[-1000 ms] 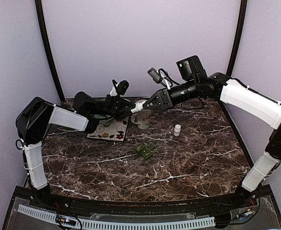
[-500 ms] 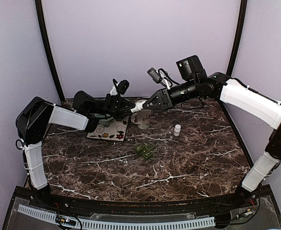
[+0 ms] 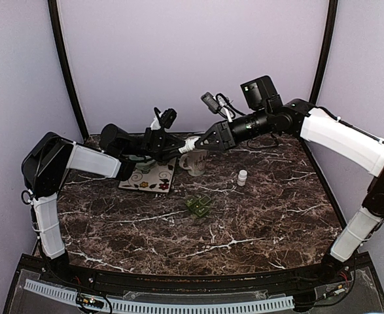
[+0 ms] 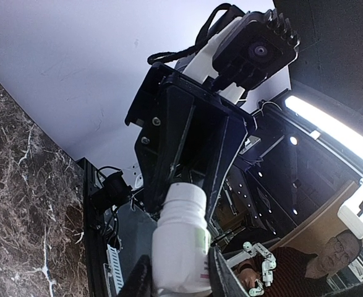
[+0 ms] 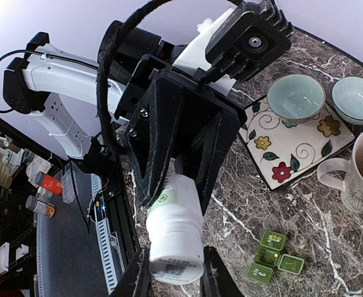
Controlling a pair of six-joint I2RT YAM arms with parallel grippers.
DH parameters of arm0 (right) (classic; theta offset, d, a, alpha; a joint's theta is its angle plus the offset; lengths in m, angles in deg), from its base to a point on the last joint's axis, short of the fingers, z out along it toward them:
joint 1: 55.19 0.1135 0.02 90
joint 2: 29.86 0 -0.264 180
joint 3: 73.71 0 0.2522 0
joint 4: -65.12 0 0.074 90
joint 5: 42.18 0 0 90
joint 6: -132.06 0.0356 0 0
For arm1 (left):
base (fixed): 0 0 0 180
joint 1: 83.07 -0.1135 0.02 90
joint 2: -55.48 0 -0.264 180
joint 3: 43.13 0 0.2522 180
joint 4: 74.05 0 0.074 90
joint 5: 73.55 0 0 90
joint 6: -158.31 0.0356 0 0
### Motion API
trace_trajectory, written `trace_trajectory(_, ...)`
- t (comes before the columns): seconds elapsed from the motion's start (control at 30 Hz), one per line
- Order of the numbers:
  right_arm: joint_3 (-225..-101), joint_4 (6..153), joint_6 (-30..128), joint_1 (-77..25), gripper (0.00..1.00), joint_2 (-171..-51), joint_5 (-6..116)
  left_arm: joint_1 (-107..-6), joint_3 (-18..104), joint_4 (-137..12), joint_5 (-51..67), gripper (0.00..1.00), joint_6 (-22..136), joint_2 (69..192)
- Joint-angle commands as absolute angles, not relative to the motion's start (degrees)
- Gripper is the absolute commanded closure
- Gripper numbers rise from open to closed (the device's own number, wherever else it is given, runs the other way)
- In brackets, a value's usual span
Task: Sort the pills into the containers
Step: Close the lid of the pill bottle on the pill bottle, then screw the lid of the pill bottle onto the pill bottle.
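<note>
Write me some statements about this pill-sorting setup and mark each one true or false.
1. The left end effector and right end effector both grip one white bottle. True.
2. The green pill box sits on the floral mat. False: it lies on the bare table, apart from the mat.
3. A small vial stands upright on the table. True.
4. The mug lies on its side. False: it stands upright.

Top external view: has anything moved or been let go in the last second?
Nothing visibly changed. The left claw and right claw stay clamped on opposite ends of the white pill bottle, held in the air near the mug. The small white bottle, green pill boxes and floral mat lie where they were.
</note>
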State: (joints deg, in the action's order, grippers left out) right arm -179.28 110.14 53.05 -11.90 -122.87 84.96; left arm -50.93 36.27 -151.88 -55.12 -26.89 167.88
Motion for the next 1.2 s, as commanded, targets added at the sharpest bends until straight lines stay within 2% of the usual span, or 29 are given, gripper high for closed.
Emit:
trace_trajectory(0.0, -178.67, 109.77, 52.65, -10.98, 1.0, -125.07, 87.18, -49.69, 39.06, -159.96, -53.52, 1.0, -26.95, 164.2)
trace_trajectory(0.63, -179.92, 109.39, 56.21, -10.28, 1.0, -128.06, 89.59, -48.59, 42.62, -156.25, -53.06, 1.0, -24.13, 165.46)
trace_trajectory(0.87, -181.13, 109.33, 60.86, -10.28, 1.0, -130.04, 90.6, -45.49, 43.34, -131.89, -53.92, 1.0, -1.73, 160.12)
trace_trajectory(1.03, -182.78, 110.77, 64.37, -10.28, 1.0, -131.17, 89.94, -44.41, 43.5, -113.37, -50.26, 1.0, 16.6, 154.98)
trace_trajectory(1.17, -183.07, 110.19, 68.09, -10.4, 1.0, -131.28, 90.04, -43.92, 42.84, -106.19, -46.41, 1.0, 25.23, 151.79)
